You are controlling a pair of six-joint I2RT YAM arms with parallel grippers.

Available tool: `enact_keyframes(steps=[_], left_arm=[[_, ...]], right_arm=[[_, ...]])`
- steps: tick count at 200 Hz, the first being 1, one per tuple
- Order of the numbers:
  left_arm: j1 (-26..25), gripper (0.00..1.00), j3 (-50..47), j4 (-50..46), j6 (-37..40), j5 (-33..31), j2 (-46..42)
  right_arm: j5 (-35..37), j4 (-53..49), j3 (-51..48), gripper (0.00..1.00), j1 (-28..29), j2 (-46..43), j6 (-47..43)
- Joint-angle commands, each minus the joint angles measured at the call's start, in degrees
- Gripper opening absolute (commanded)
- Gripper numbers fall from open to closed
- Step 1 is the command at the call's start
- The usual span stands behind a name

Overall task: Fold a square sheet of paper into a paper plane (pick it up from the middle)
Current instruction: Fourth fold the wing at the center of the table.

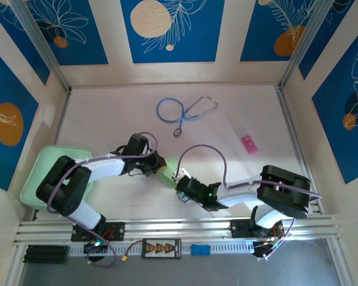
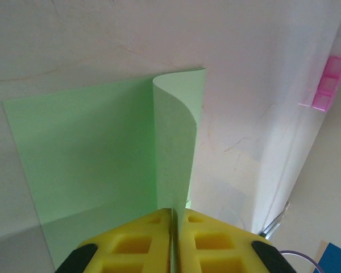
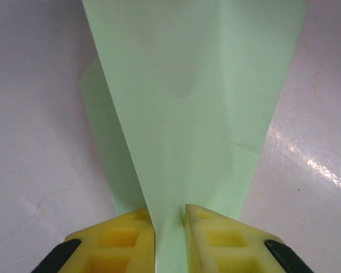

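Between the yellow fingers of the left tool (image 2: 173, 219), closed tight, rises a curled flap of the thin pale green square sheet of paper (image 2: 96, 153); the right tool's fingers are still parted around the paper. The rest lies flat on the white surface (image 2: 74, 40).

Two robot arms stood side by side. The left arm (image 1: 77, 179) and the right arm (image 1: 280, 193) had white links and bulky black joints, with looping purple cables (image 1: 206, 148). The left gripper (image 2: 171, 219) and the right gripper (image 3: 169, 213) had blocky yellow fingers (image 2: 131, 244) with square recesses and black outer corners.
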Motion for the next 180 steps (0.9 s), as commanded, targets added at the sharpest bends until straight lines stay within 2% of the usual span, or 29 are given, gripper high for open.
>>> enact_keyframes(steps=[1,74,180], left_arm=[[0.4,0.11,-0.5,0.4,-1.4,0.7,-1.8],[0.4,0.09,-1.2,1.6,-3.0,0.6,-2.0],[0.4,0.09,-1.3,1.7,-3.2,0.7,-2.0]], right_arm=[[4.1,-4.3,2.6,0.22,1.1,-0.1,-2.8],[6.1,-8.2,5.0,0.21,2.3,0.4,-3.0],[6.0,-7.9,4.6,0.17,2.0,0.9,-0.7]])
